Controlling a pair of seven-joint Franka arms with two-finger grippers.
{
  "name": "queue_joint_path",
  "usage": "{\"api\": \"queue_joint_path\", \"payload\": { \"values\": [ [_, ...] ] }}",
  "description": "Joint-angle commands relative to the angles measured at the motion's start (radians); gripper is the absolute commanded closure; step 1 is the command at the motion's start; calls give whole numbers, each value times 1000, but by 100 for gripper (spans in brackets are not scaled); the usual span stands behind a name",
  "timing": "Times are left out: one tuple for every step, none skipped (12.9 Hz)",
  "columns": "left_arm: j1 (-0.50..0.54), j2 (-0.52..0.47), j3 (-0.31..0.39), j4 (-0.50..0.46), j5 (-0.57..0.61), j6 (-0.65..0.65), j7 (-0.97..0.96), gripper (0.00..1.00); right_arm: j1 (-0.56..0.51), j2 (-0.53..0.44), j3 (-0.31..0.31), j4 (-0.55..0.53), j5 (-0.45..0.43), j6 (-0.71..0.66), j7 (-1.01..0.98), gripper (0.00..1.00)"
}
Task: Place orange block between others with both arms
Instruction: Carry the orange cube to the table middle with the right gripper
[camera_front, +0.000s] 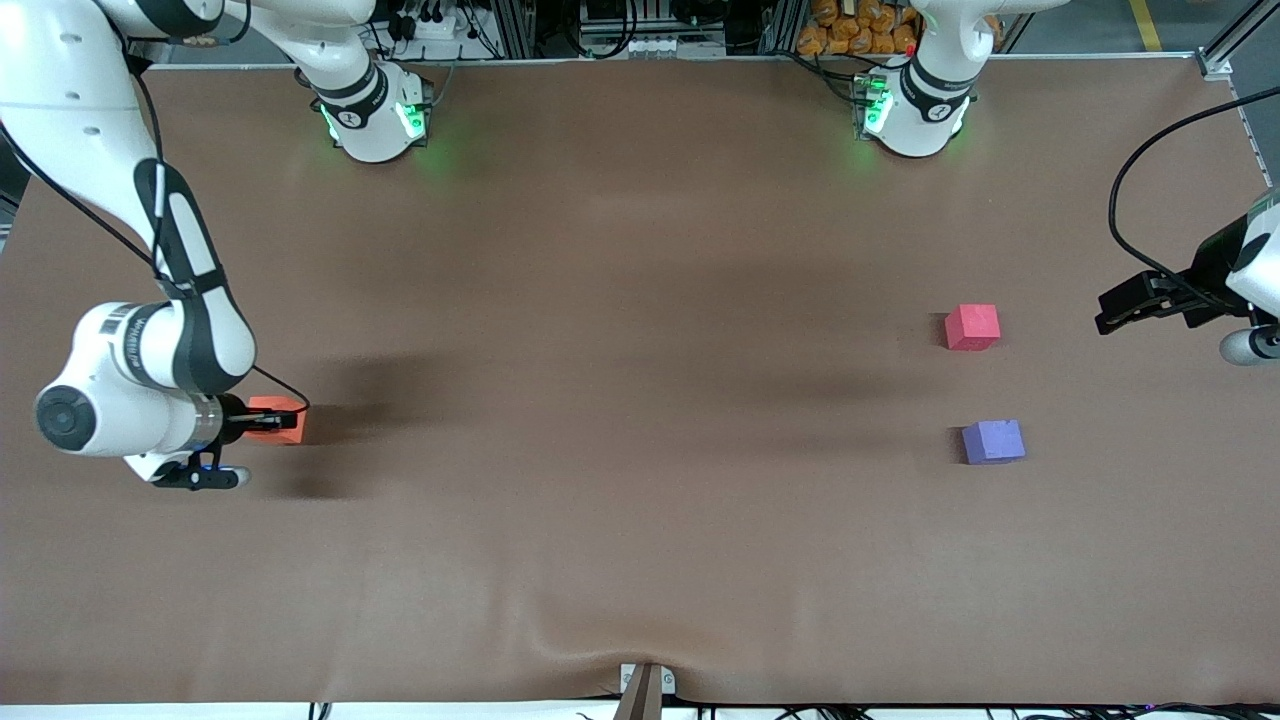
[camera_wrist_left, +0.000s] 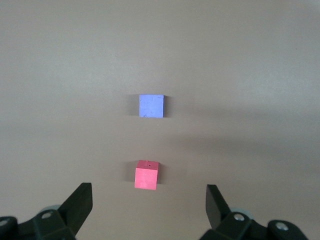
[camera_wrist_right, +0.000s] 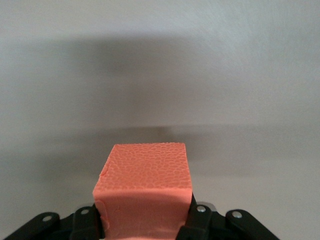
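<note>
Right gripper (camera_front: 268, 420) clamped on orange block (camera_front: 281, 419) at right arm's end of table. Left gripper (camera_front: 1120, 312) spread wide, empty, waiting near pinkish-red cube (camera_front: 972, 327); purple-blue cube (camera_front: 993, 441) nearer front camera, well apart from orange block.

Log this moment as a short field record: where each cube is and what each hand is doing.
orange block: at the right arm's end of the table, gripped
right hand: shut on the orange block
pinkish-red cube: on the table toward the left arm's end
purple-blue cube: nearer the front camera than the pinkish-red cube, gap between them
left hand: open, holding nothing, waiting by the pinkish-red cube
placement: not yet done
</note>
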Motion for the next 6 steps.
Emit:
{"api": "queue_joint_path", "payload": {
  "values": [
    [13, 5, -1, 9, -14, 0, 11, 0, 92, -6, 0, 107, -9, -84, 1, 100],
    [11, 5, -3, 9, -14, 0, 9, 0, 134, -2, 0, 118, -5, -80, 2, 100],
    [10, 5, -3, 9, -14, 0, 6, 0, 183, 4, 3, 121, 6, -75, 13, 100],
    [10, 5, -3, 10, -14, 0, 6, 0, 246, 12, 3, 123, 37, -67, 34, 100],
    [7, 5, -3, 12, -14, 0, 6, 0, 308, 15, 0, 126, 81, -49, 106, 100],
    [5, 6, -3, 13, -14, 1, 8, 0, 356, 24, 0, 128, 95, -32, 193, 100]
  ]
}}
